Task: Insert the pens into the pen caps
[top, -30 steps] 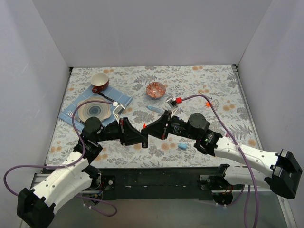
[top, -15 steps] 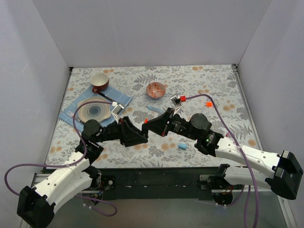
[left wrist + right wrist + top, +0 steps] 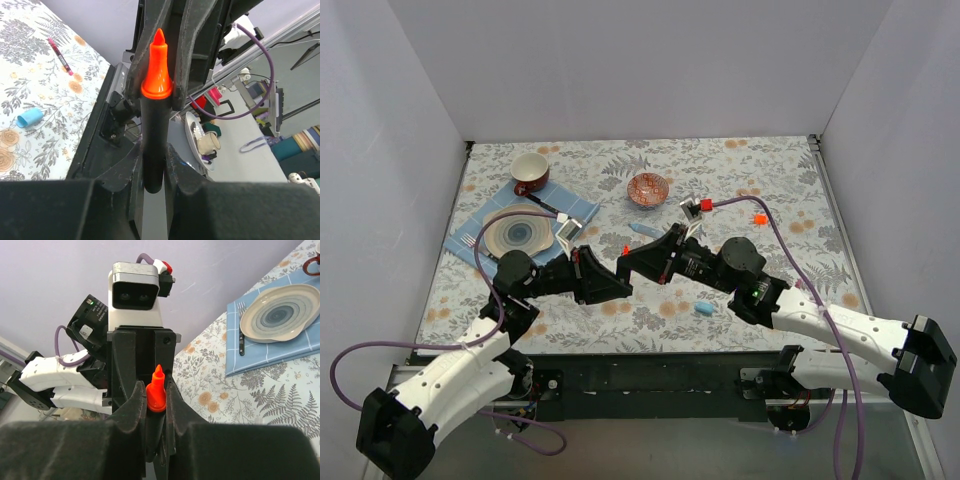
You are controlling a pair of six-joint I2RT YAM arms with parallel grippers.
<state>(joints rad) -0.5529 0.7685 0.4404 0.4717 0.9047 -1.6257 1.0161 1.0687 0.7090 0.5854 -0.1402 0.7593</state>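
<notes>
The stubby black marker point(image 3: 625, 251) with its orange tip stands upright above the table's middle, between both grippers. In the left wrist view my left gripper point(image 3: 154, 152) is shut on the marker's black body point(image 3: 153, 130). In the right wrist view my right gripper point(image 3: 156, 390) is closed on its orange collar point(image 3: 156, 395). The two grippers meet nose to nose in the top view, left point(image 3: 616, 280) and right point(image 3: 634, 264). The orange cap point(image 3: 758, 217) lies far right. The light blue cap point(image 3: 704, 309) lies near the front. The light blue pen point(image 3: 645, 230) lies behind the grippers. The magenta pen point(image 3: 61, 56) shows in the left wrist view.
A plate point(image 3: 518, 236) with dark cutlery sits on a blue cloth point(image 3: 470, 228) at the left, with a red cup point(image 3: 530, 172) behind it. A patterned bowl point(image 3: 648, 189) stands at the back middle. White walls enclose the table.
Both grippers, joined at the marker, have barely moved, the right one shifting slightly back; the orange tip now sits higher in the top view.
</notes>
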